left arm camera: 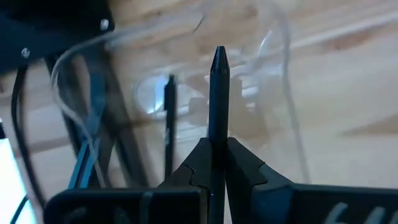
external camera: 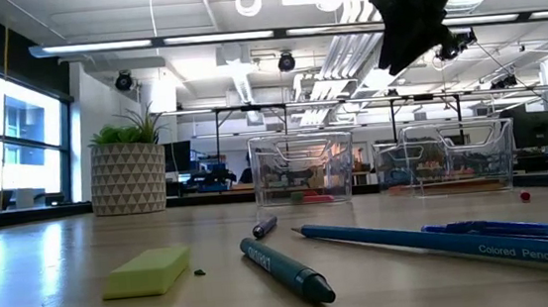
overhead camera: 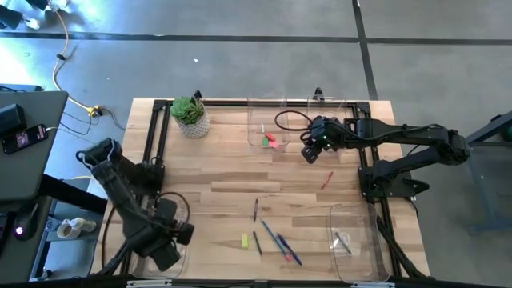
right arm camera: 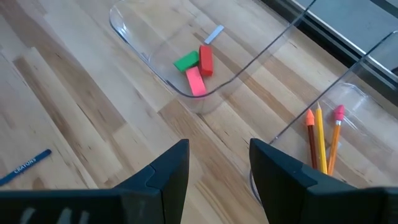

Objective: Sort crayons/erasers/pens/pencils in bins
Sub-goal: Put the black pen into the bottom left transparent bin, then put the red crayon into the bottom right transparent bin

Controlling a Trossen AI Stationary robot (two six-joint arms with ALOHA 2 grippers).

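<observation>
Erasers (right arm camera: 196,67) in bin (right arm camera: 134,38); pencils (right arm camera: 321,135) in neighbour bin (right arm camera: 364,99).

A small potted plant (overhead camera: 190,114) in a white patterned pot stands at the far left corner of the wooden table (overhead camera: 232,172). Left of the table, a dark side desk (overhead camera: 24,144) carries a phone (overhead camera: 24,138) with a lit screen. A yellow cable (overhead camera: 62,60) trails across the grey floor behind.

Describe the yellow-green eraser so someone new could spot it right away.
Start at the potted plant on the table's far left side, then come straight toward the near edge. The yellow-green eraser lies there beside dark and blue sticks, the only short, stubby block among them.
</observation>
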